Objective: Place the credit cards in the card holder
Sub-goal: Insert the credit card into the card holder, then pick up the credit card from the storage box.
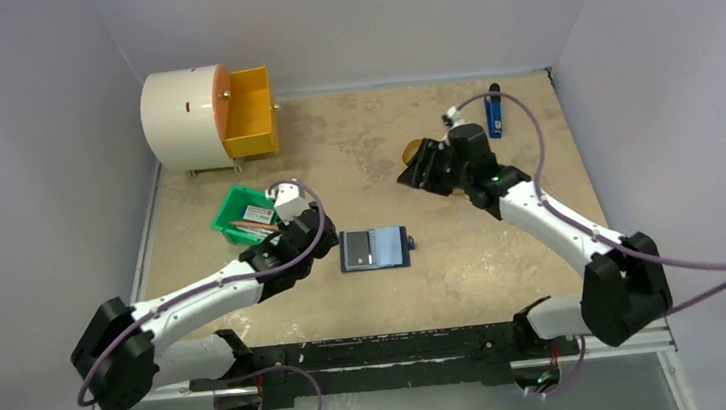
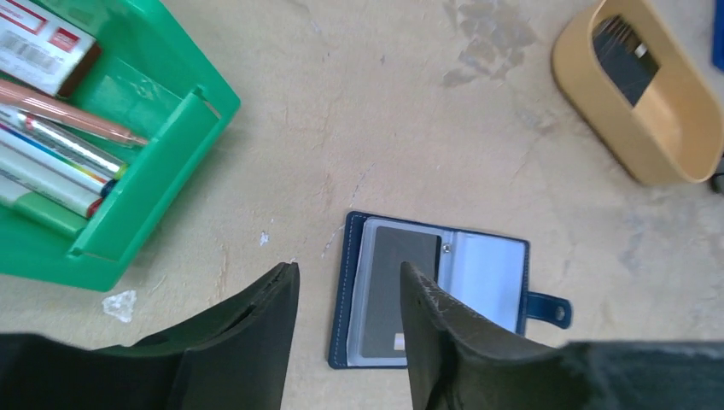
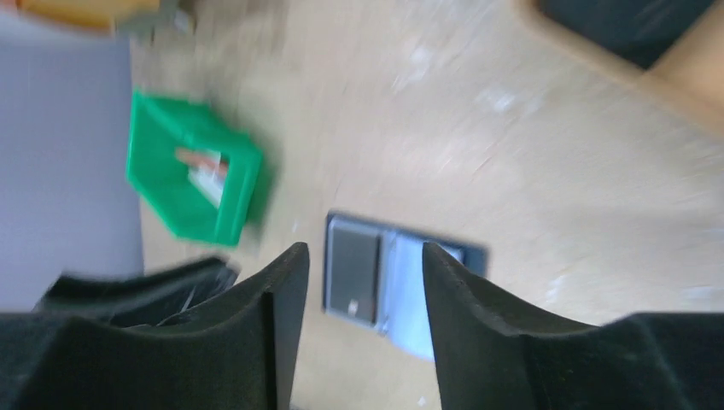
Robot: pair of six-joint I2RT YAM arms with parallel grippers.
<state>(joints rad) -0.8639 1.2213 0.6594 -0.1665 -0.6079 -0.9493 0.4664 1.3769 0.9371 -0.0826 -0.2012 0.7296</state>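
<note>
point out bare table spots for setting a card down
Bare: right of the card holder toward the right arm; also the middle, between orange drawer and yellow tray. Crowded: left of the holder, where the green bin and left fingers sit close.

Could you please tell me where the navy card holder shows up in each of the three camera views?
Top external: the card holder lies open near the table's centre, right of the green bin.
Left wrist: card holder at lower middle, green bin at upper left.
Right wrist: blurred card holder at lower middle, green bin to its left.
Shared landmark: the green bin.
</note>
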